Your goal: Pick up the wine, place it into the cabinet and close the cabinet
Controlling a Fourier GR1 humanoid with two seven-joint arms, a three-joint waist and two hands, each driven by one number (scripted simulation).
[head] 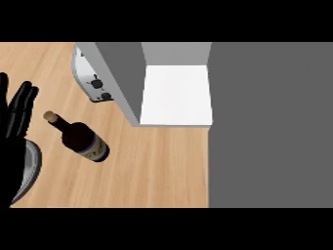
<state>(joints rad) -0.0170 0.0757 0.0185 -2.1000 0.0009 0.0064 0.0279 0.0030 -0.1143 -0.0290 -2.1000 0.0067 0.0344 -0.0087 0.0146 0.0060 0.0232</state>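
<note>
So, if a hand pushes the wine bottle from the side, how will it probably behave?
The wine bottle looks tall and narrow with a corked neck, so it may tip when pushed high. Its dark, glossy body is probably rigid and slippery. If it falls on the counter, its round shape would likely roll.

A kitchen: wooden counter, toaster, open cabinet.

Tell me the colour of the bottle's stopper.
The stopper is light tan, like cork, on the dark bottle; the head view shows it.
</note>
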